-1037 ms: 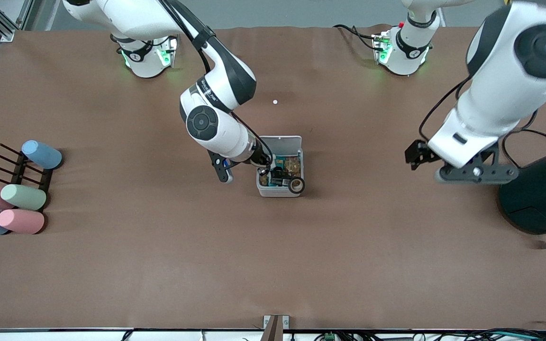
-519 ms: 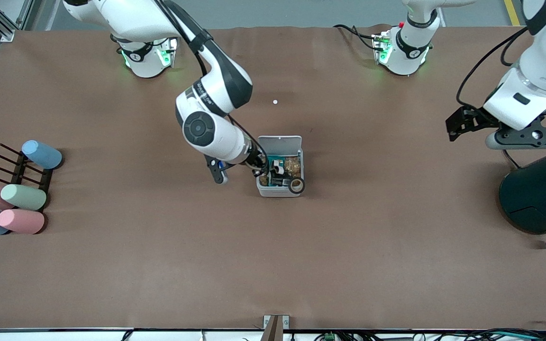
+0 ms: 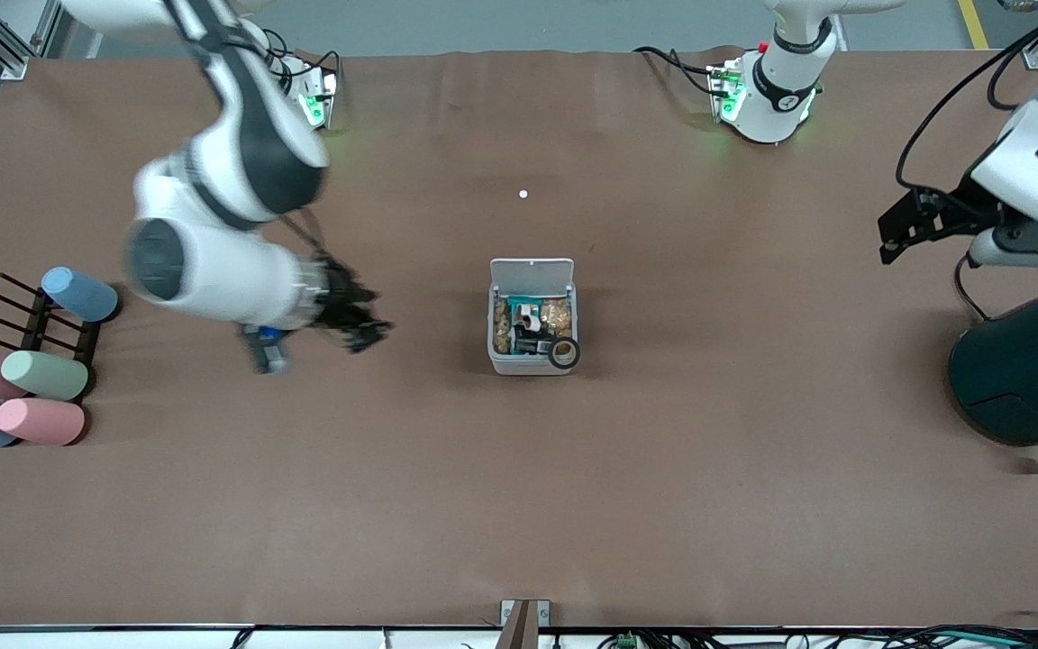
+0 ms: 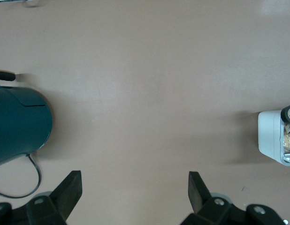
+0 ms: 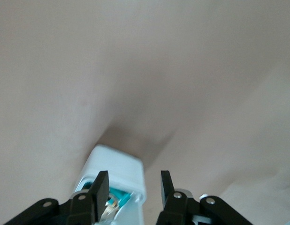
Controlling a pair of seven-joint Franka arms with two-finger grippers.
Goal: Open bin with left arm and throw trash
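**Matt cloth, glossy plastic**

A matt brown cloth-like sheet is covering the table (image 3: pixel 717 505), faintly creasing. The open box is showing smooth white plastic, slightly shiny. The dark teal drum (image 3: pixel 1019 379) is looking smooth and satiny. The pastel cylinders (image 3: pixel 40 397) are appearing matt, chalky.

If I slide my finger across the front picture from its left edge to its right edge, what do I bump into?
Pastel cylinders → right gripper, empty over the table → white open box, small items inside → left gripper, open → dark teal drum.
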